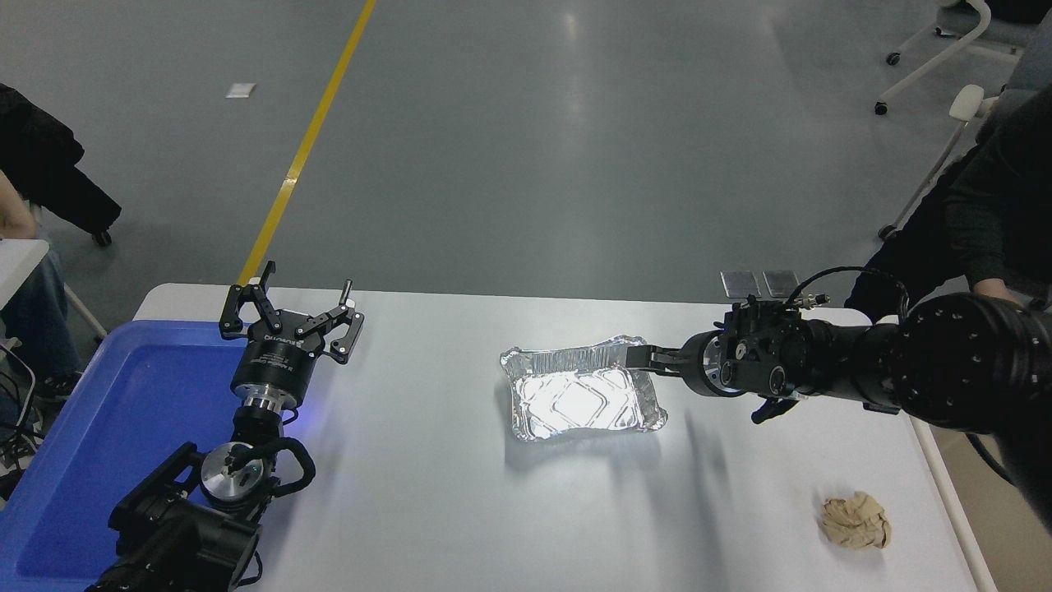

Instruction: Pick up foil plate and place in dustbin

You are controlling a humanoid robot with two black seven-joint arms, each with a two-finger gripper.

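The foil plate (575,395) lies shiny and open side up in the middle of the white table (460,510). My right gripper (639,359) comes in low from the right and is at the plate's far right corner, at or just over the rim; I cannot tell contact. It is seen edge-on. The beige dustbin (998,534) shows only as a strip at the lower right, mostly hidden by my right arm. My left gripper (292,300) is parked open at the lower left, by the blue tray.
A shallow blue tray (123,411) sits at the table's left end. A crumpled tan paper ball (855,520) lies near the front right. A person in dark clothes (978,214) stands at the far right; another person sits at the left edge (33,181).
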